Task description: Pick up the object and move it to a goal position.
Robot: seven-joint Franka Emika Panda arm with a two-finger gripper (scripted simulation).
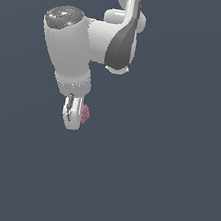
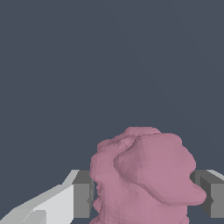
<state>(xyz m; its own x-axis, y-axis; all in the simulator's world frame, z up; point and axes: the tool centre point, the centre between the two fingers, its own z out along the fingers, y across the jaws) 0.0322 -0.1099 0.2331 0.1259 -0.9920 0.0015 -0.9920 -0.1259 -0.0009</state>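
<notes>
The object (image 2: 144, 175) is a pink, lumpy clump that fills the space between my two grey finger pads (image 2: 82, 199) in the wrist view. In the exterior view the object (image 1: 85, 114) shows as a small pink knob on the exterior view's right side of the white fingers (image 1: 71, 116). My gripper (image 1: 73, 119) hangs below the white arm (image 1: 74, 46) and is shut on the object. Whether the object rests on a surface or is lifted cannot be told against the plain background.
A uniform dark blue-grey background (image 1: 162, 181) surrounds the arm in both views. No other objects, containers or edges show.
</notes>
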